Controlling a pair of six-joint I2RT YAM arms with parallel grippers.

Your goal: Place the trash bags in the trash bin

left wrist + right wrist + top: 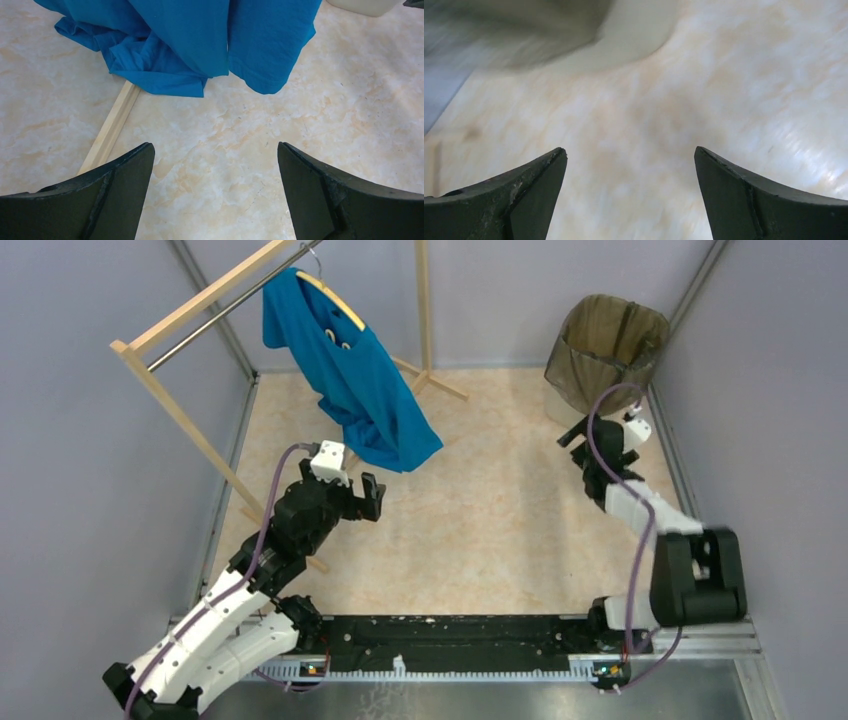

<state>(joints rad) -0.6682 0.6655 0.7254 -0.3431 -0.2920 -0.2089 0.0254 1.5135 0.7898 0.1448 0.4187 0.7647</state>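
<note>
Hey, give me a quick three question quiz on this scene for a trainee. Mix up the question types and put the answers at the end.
1. True or false: the trash bag lies flat on the floor beside the left gripper.
2. What hangs on the wooden clothes rack? A) a blue shirt B) a grey towel C) nothing
3. Which gripper is nearer the trash bin?

Key
1. False: it is draped over the trash bin.
2. A.
3. The right gripper, which is open, close in front of the bin.
</note>
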